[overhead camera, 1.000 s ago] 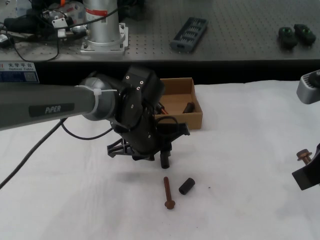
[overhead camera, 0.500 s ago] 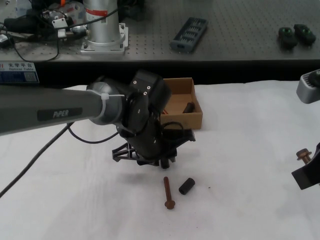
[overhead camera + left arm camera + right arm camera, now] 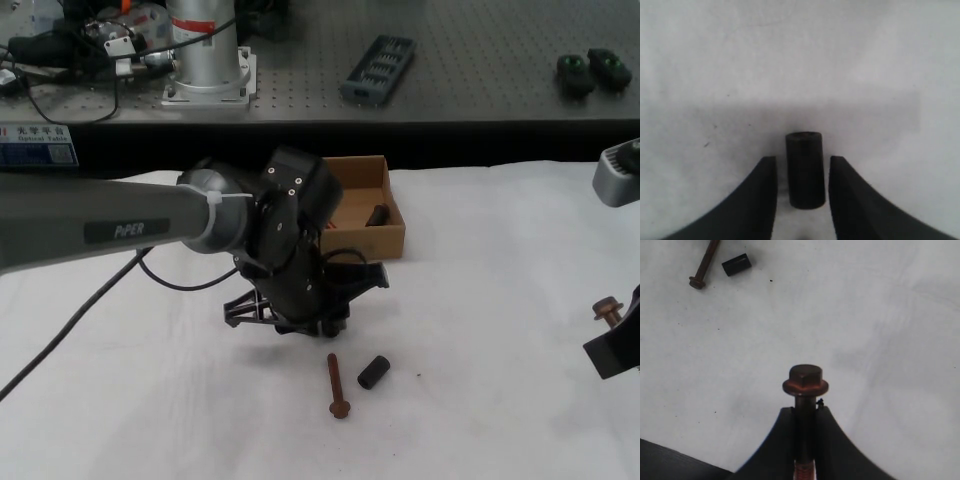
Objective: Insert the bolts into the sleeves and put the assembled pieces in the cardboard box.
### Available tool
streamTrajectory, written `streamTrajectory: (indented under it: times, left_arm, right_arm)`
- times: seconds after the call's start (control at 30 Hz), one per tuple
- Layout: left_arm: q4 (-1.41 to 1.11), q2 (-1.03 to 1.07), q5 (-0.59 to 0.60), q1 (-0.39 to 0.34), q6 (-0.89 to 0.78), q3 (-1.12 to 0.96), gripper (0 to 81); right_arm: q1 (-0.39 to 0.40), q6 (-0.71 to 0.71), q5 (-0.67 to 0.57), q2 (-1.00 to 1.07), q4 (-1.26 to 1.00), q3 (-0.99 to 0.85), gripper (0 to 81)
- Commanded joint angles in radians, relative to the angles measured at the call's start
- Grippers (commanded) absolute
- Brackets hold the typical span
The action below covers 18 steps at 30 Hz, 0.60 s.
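My left gripper is open and low over the white cloth, with a black sleeve between its fingers and a narrow gap on each side. In the high view the left gripper sits just in front of the cardboard box, which holds a dark piece. A loose rusty bolt and a second black sleeve lie side by side on the cloth nearer the front. My right gripper is shut on a rusty bolt, head outward, at the right edge.
Behind the cloth a perforated metal bench carries a metal post, a black ribbed rack, cables at the far left and two dark parts. Bare cloth lies between the loose parts and the right arm.
The left arm has shifted slightly right and lower, bringing its gripper down around the sleeve in front of the box. The right arm and its bolt have stayed put.
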Motion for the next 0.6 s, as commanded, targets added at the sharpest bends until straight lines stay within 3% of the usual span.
streamTrajectory:
  times: [0.0,0.07,0.1,0.33,0.4,0.57]
  left_arm:
    - [0.026,0.02,0.052,-0.002,0.009,-0.007,12.5]
    - [0.038,0.02,0.1,-0.002,0.009,-0.007,1.8]
    - [0.04,0.02,0.12,-0.002,0.012,-0.007,0.4]
    - [0.148,0.017,0.198,-0.002,0.015,-0.019,0.7]
    - [0.178,0.007,0.199,-0.002,0.065,-0.019,0.7]
    - [0.259,-0.06,0.18,-0.002,0.374,-0.019,0.7]
  right_arm:
    - [-0.004,-0.009,0.003,-0.01,-0.005,-0.001,2.8]
    - [-0.004,-0.009,0.003,-0.01,-0.005,-0.001,2.8]
    - [-0.004,-0.009,0.003,-0.01,-0.005,-0.001,2.8]
    - [-0.004,-0.009,0.003,-0.01,-0.005,-0.001,2.8]
    - [-0.004,-0.009,0.003,-0.01,-0.005,-0.001,2.8]
    - [-0.004,-0.009,0.002,-0.01,-0.018,-0.001,2.8]
